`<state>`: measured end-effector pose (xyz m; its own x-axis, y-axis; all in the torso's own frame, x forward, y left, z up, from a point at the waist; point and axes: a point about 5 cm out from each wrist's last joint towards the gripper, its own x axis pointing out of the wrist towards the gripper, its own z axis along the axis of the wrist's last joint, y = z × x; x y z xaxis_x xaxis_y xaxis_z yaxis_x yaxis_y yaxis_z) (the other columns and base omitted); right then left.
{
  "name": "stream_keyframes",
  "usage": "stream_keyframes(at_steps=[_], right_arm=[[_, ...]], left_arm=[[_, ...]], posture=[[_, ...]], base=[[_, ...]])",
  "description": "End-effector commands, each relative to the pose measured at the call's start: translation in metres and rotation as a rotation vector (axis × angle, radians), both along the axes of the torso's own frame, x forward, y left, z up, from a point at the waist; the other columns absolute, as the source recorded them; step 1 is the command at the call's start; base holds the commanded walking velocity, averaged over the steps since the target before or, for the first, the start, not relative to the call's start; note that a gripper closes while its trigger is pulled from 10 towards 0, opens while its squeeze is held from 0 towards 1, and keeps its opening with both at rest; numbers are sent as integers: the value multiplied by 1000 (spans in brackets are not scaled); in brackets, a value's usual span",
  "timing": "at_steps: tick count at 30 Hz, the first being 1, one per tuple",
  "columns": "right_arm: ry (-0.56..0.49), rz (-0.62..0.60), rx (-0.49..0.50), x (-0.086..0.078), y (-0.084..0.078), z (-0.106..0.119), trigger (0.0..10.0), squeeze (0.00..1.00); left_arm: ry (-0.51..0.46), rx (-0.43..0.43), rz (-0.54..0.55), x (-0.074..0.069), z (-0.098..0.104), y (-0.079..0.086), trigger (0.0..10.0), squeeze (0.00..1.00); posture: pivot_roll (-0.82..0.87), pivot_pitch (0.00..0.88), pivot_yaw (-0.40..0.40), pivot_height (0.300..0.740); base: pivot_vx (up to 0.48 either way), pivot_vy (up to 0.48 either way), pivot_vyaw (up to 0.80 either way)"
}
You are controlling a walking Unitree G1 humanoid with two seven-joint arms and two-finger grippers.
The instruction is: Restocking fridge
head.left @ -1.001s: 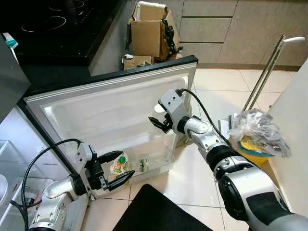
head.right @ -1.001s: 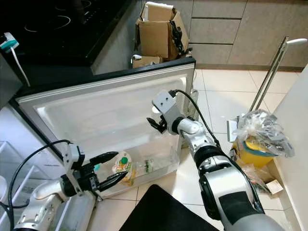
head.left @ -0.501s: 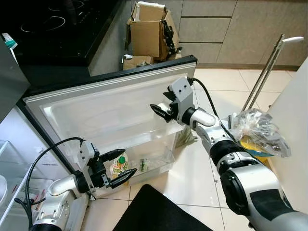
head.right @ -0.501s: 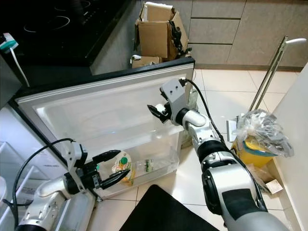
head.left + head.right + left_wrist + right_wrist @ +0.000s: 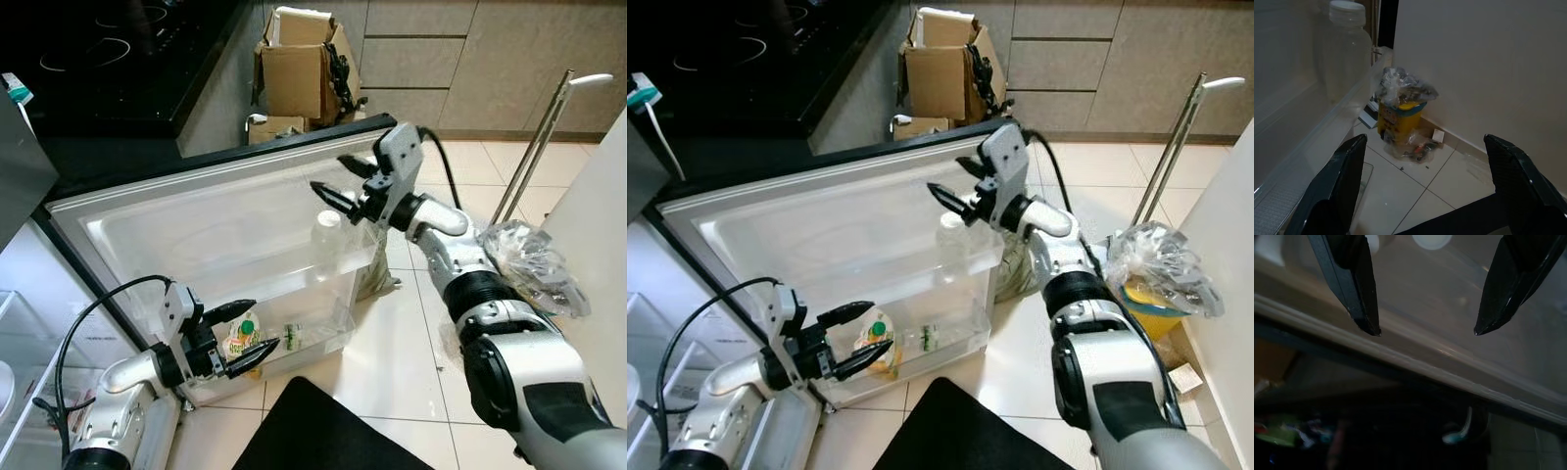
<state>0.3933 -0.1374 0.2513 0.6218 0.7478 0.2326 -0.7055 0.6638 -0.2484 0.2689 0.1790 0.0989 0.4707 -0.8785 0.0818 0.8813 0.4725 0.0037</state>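
— So, how many things sit in the fridge door (image 5: 211,220)?

— Three that can be counted. One clear plastic bottle (image 5: 324,233) with a white cap stands upright in the upper door shelf (image 5: 345,271), just below and ahead of the right gripper (image 5: 338,182) fingertips. Down in the lower door bin (image 5: 323,336) lie two more: a white pouch with a green cap and yellow-green print (image 5: 241,338), and a small clear bottle with a green label (image 5: 292,338) beside it.

— And the fingers?

— Two grippers, both spread wide and holding nothing. The right one's fingers (image 5: 1354,289) hang over the upper door shelf, with the bottle's white cap (image 5: 1432,240) showing between and beyond them. The left gripper (image 5: 247,332) is low at the bin; the pouch lies below its two fingers, and I cannot tell whether they touch it.

— Anything past the door?

— One yellow bin lined with a knotted clear bag (image 5: 529,279) on the tiled floor (image 5: 402,362), beyond the right arm; it also shows between the left fingers (image 5: 1337,196). One metal pole (image 5: 534,152) leans nearby, and torn cardboard boxes (image 5: 299,64) stand by the cabinets.
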Motion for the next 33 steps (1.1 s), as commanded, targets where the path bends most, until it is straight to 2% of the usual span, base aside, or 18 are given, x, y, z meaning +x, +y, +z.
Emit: stream_keyframes(at_steps=[1,2,3,7,8,9,10,11,12,17,18,21,22,24,27,28,29,33], right_arm=[[-13,3,29,-3,-12,3,10000,0],[-13,3,29,-3,-12,3,10000,0],[-31,-60,53,-4,-31,8,10000,0],[-48,-178,92,-6,-63,14,10000,0],[-49,-264,120,-8,-83,16,10000,0],[-49,-264,120,-8,-83,16,10000,0],[-54,-422,167,-13,-118,18,10000,0],[-58,-487,182,-17,-132,19,10000,0],[-58,-487,182,-17,-132,19,10000,0],[-9,-774,227,-41,-195,1,10000,0],[-9,-774,227,-41,-195,1,10000,0],[82,-972,229,-62,-231,-28,10000,0],[82,-972,229,-62,-231,-28,10000,0],[145,-1057,230,-74,-242,-52,10000,0],[297,-1116,185,-90,-243,-99,10000,0],[297,-1116,185,-90,-243,-99,10000,0],[415,-1135,168,-101,-237,-132,10000,0],[623,-1179,94,-123,-225,-183,10000,0]], left_arm=[[13,3,-6,-3,-6,-1,10000,0],[13,3,-6,-3,-6,-1,10000,0],[14,3,-3,-4,-7,-1,10000,0],[16,4,0,-5,-8,-1,10000,0],[16,4,4,-5,-8,0,10000,0],[16,4,4,-5,-8,0,10000,0],[16,5,10,-5,-9,0,10000,0],[15,5,12,-5,-9,0,10000,0],[15,5,12,-5,-9,0,10000,0],[20,6,12,-6,-11,1,10000,0],[20,6,12,-6,-11,1,10000,0],[33,14,15,-8,-15,2,10000,0],[33,14,15,-8,-15,2,10000,0],[48,20,22,-9,-19,3,10000,0],[62,29,26,-12,-25,3,10000,0],[62,29,26,-12,-25,3,10000,0],[65,27,29,-12,-26,2,10000,0],[67,23,32,-12,-27,0,10000,0]], posture=[[-13,73,20,740],[-13,73,20,740],[-17,72,16,740],[-19,69,12,740],[-21,68,12,740],[-21,68,12,740],[-21,67,11,740],[-21,67,11,740],[-21,67,11,740],[-29,68,12,740],[-29,68,12,740],[-34,68,11,740],[-34,68,11,740],[-41,64,9,740],[-48,59,3,740],[-48,59,3,740],[-47,55,-3,740],[-44,48,-11,740]], base=[[0,0,0],[0,0,0],[0,0,0],[0,0,0],[0,0,0],[0,0,0],[0,0,0],[0,0,0],[0,0,0],[0,0,0],[0,0,0],[0,0,0],[0,0,0],[0,0,0],[0,0,0],[0,0,0],[0,0,0],[0,0,0]])
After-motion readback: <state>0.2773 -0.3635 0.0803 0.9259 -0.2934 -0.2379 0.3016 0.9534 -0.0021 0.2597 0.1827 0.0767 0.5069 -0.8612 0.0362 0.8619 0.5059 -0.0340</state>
